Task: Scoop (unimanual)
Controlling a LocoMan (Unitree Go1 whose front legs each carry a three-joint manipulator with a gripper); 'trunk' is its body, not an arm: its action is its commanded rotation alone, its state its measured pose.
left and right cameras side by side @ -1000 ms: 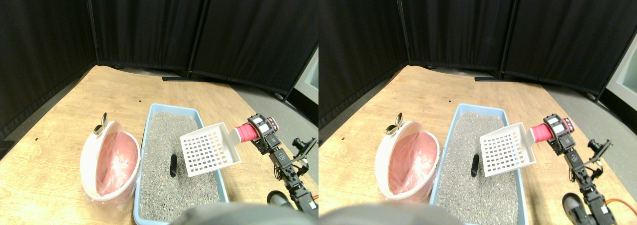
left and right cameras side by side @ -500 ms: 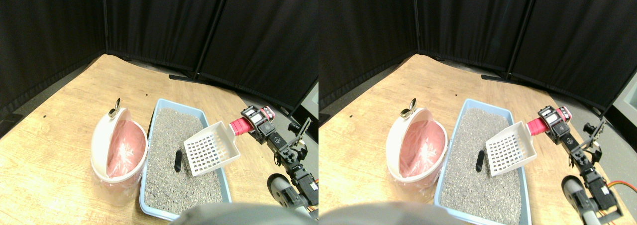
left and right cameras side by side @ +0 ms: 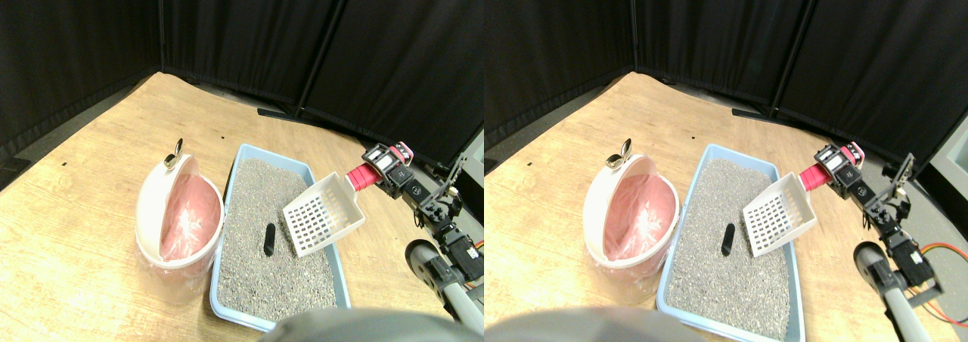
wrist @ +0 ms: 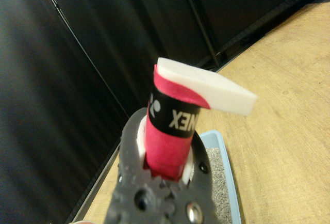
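A white slotted scoop (left and right cameras side by side: 324,221) with a red-wrapped handle (left and right cameras side by side: 361,177) hangs tilted over the right side of the light blue litter tray (left and right cameras side by side: 229,177), its front edge low near the grey litter. My right gripper (left and right cameras side by side: 384,166) is shut on the handle, and in the wrist view the dark jaws close around the red wrap (wrist: 167,149). A small black oblong piece (left and right cameras side by side: 268,239) lies on the litter just left of the scoop. A white bin lined with pink plastic (left and right cameras side by side: 178,219) stands against the tray's left side.
Black curtain panels (left and right cameras side by side: 249,32) with a floor bar close off the back of the wooden floor (left and right cameras side by side: 83,183). A metal clip (left and right cameras side by side: 175,155) sits on the bin's far rim. The arm's links and cables (left and right cameras side by side: 446,236) run along the tray's right side.
The camera has shifted. The scoop still hangs tilted over about the same part of the tray, with the gripper still on its handle. The black piece has not moved.
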